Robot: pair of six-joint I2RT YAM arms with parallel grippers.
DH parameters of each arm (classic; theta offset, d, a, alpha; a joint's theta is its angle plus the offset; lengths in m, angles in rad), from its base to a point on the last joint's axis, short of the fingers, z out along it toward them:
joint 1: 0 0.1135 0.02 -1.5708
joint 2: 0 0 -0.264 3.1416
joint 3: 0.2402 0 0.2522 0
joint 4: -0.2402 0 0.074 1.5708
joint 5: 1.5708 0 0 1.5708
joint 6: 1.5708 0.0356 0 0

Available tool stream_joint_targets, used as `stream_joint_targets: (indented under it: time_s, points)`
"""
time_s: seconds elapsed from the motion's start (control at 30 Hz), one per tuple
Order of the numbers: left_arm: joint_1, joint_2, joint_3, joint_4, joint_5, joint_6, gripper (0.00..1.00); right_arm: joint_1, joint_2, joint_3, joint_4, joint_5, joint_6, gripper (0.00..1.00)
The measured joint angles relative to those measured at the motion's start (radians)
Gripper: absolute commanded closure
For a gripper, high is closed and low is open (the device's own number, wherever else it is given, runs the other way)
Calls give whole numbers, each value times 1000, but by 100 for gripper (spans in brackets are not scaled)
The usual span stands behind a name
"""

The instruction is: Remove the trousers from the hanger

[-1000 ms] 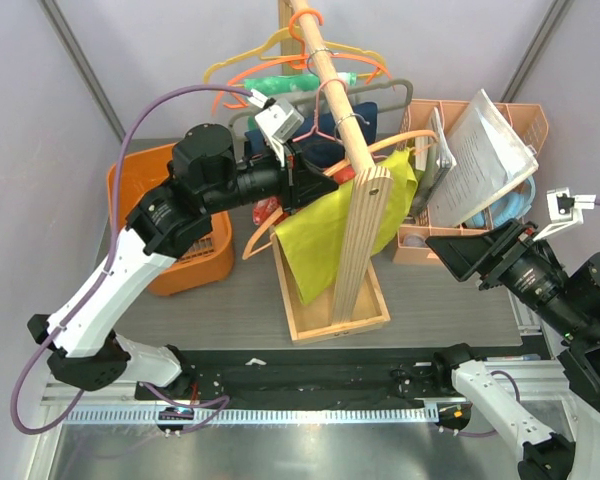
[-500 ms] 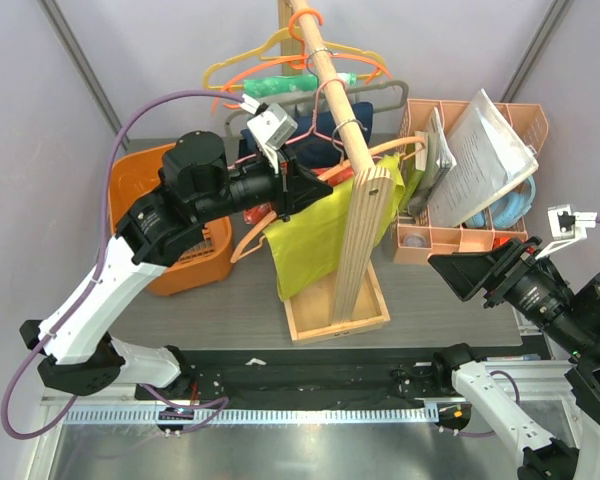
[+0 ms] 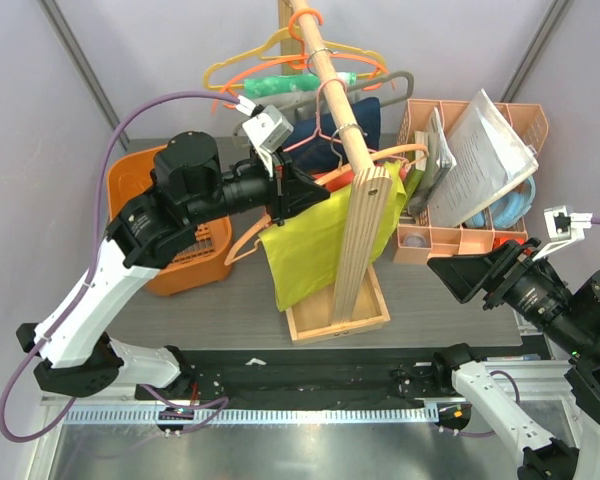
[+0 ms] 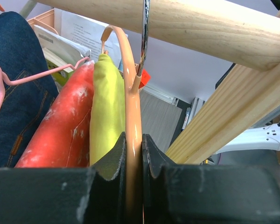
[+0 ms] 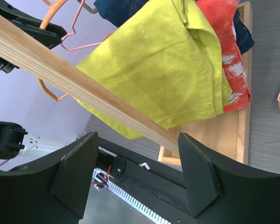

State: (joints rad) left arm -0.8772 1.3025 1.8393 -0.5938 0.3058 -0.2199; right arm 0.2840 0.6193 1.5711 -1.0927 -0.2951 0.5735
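Left jaws pinch the hanger [image 4: 132, 112] by its peach arm, pressed together on the thin plastic with only a narrow strip caught between them. In the left wrist view the hanger's metal hook [image 4: 144, 37] rises at 12 o'clock across the wooden rail [image 4: 210, 28], and its top is out of frame, so whether it is free of the rail cannot be told. If it is not, a pull toward 9 o'clock may snag it, twist the hanger in that slim pinch and let it slip out.

The trousers [image 3: 315, 245] hang folded over the hanger in the middle of the top view, their right side lying against the upright post [image 3: 358, 235] above the wooden tray [image 3: 365, 315]. The red cloth [image 4: 60, 126] touches them at their 9 o'clock in the left wrist view, with the pink wire hanger [image 4: 18, 79] and the navy garment [image 4: 14, 60] just beyond. These neighbours are likely to drag along or tangle if the fabric is tugged sideways, and the post may catch the hem.

Right jaws are spread wide and hold nothing, well apart from the trousers at about 4 o'clock in the top view. From the right wrist view the post crosses between them and the cloth, so a straight reach risks striking wood, or closing on red cloth as well as yellow-green.
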Motion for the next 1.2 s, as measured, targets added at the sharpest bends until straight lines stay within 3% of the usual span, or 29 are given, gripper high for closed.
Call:
stream_joint_targets:
  time_s: [0.27, 0.83, 1.2]
  points:
    - [0, -8, 54, -78, -11, 0, 100, 0, 0, 2, -9, 0, -1, 25]
    - [1, -18, 104, -85, -11, -10, 100, 0, 0, 15, -31, 0, -11, 25]
    - [1, -121, 104, -169, -41, -7, 100, 0, 5, 46, -54, -57, -66, 24]
